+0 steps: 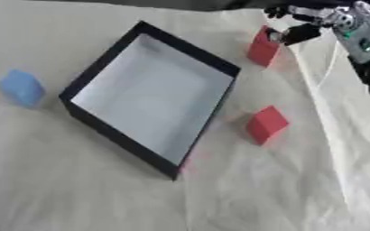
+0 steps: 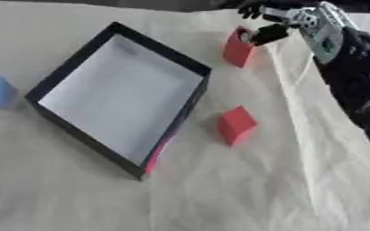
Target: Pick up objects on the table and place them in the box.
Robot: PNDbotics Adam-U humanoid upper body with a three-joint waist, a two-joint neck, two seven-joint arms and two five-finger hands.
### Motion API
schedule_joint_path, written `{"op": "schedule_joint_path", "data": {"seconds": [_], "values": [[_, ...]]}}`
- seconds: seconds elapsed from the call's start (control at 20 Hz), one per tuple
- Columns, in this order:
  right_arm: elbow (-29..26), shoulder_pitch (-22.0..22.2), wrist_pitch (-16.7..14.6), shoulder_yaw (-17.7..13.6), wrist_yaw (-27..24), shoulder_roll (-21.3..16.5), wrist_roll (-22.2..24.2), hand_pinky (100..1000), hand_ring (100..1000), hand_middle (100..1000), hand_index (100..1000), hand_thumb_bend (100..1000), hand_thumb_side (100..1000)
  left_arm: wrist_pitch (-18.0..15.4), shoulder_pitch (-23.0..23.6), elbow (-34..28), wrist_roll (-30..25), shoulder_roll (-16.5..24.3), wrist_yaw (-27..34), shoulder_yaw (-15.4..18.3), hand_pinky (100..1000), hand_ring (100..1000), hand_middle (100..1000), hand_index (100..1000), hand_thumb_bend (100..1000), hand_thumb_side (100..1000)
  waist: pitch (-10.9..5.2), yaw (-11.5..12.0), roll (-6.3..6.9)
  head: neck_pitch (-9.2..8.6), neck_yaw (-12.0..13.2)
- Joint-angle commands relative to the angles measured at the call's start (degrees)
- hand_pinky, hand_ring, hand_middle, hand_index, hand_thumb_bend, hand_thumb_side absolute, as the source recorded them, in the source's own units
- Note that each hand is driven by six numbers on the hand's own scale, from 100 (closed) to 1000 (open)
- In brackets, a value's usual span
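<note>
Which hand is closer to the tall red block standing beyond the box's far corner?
Right. The right hand is at the top of the tall red block, its thumb tip over the upper edge. The left hand shows in neither view, so its distance cannot be judged.

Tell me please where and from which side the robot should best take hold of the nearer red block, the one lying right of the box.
Probably from above, with the right hand, fingers and thumb on two opposite flat side faces of the nearer red block. It stands free on the cloth, apart from the box, so both faces look reachable. It sits turned, so the hand should turn to match.
</note>
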Motion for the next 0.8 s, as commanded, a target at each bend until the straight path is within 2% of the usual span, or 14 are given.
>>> {"op": "schedule_joint_path", "data": {"seconds": [0.05, 0.75, 0.8], "values": [[0.1, -1.5, 0.8, -0.7, 0.0, -1.0, 0.3, 1000, 946, 908, 1000, 100, 688, -0.1, -0.4, -0.6, -0.2, 1.7, 0.1, 0.2, 842, 859, 796, 767, 110, 733, -1.41, -0.1, -0.51, 0.38, -0.1], [1.6, -1.2, 2.9, -0.9, 0.3, -0.2, 0.3, 1000, 948, 913, 1000, 100, 747, -0.1, -0.3, -0.4, -0.2, 1.8, 0.0, 0.2, 843, 860, 794, 762, 110, 734, -1.43, -0.3, -0.56, 0.38, -0.1], [1.7, -1.1, 3.0, -0.9, 0.2, -0.2, 0.4, 1000, 948, 912, 1000, 100, 726, 0.0, -0.2, -0.4, -0.2, 1.8, 0.0, 0.2, 843, 861, 793, 762, 112, 723, -1.44, -0.3, -0.57, 0.38, -0.1]]}}
